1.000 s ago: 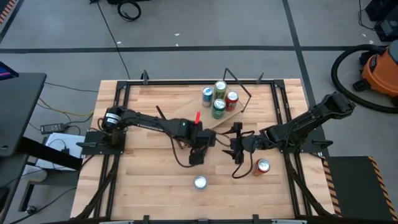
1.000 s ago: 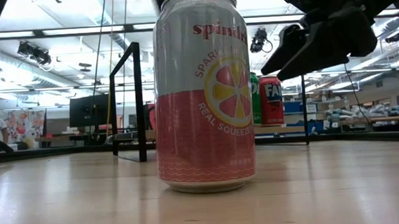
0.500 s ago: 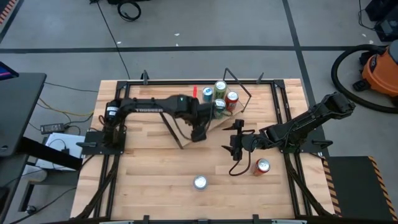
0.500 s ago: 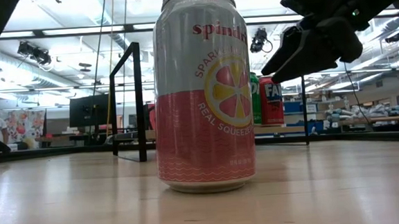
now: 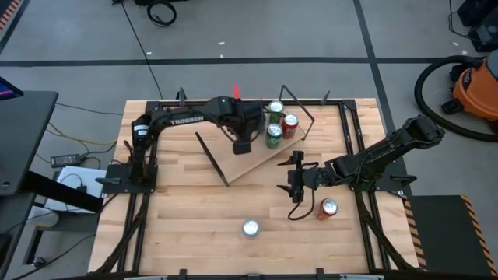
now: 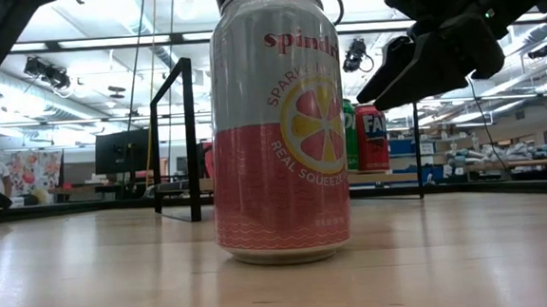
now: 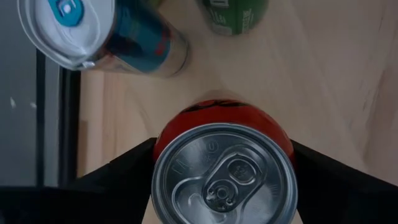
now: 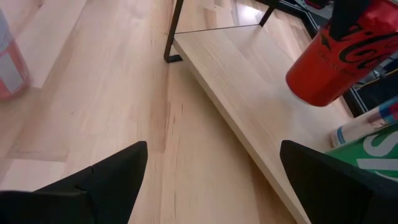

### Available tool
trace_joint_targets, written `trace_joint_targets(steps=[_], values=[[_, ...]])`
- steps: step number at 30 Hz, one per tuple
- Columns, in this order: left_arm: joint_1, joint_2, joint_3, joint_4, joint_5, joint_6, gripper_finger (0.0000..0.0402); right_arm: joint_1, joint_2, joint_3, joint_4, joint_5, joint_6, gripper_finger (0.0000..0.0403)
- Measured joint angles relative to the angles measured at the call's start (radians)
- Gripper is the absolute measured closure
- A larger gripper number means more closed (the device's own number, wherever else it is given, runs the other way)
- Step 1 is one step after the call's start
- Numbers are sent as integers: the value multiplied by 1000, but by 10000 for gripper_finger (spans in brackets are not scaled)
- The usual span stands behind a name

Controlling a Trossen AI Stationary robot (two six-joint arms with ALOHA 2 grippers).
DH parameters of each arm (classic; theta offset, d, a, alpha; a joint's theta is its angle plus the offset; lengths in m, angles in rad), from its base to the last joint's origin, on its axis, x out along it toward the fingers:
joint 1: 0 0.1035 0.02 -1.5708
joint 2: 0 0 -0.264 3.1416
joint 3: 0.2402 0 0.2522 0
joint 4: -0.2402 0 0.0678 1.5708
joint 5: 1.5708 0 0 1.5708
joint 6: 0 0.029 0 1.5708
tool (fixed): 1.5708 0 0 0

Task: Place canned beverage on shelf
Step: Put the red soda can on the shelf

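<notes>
Two dark arms work over the light-wood tabletop. The left arm reaches from its base at the table's left edge across toward the far side, elbow raised, its wrist bent down over the shelf, a flat rectangular light-wood board with thin black rod frames at its short ends. The left gripper is closed around a red aluminium can with a silver pull-tab lid, one dark finger pressed to each side of it. The right wrist view shows this red can hanging tilted above the board's surface, not touching it. Just beyond the held can, on the board, stand a slim blue-and-silver can with a blue tab and a green can; in the high view a red-topped can stands next to them.

The right arm stretches low from the table's right edge toward the middle, forearm near level. The right gripper hovers above bare tabletop just short of the board's near edge, fingers spread wide and holding nothing. Close beside it, toward its own base, an orange can stands on the table. Farther toward the table's near edge stands a pink-and-white grapefruit sparkling-water can, well apart from both grippers.
</notes>
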Motion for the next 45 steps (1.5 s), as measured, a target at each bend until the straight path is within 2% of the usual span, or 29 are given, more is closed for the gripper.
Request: trace_joint_targets(steps=[6, 9, 21, 26, 35, 45], values=[[46, 0, 0, 0, 62, 194, 92, 0, 0, 0, 0, -1, -1, 25], [70, 2, 0, 3, 84, 236, 92, 0, 0, 0, 1, -13, -1, 25], [147, 27, 0, 33, 133, 254, 92, 0, 0, 0, 6, -23, -2, 25], [176, 27, 0, 32, 199, 241, 92, 0, 0, 0, 6, -23, 0, 25], [182, 27, 0, 31, 199, 308, 92, 0, 0, 0, 3, -24, 1, 25], [159, 27, 0, 10, 201, 306, 56, 0, 0, 0, 3, -24, 1, 25]])
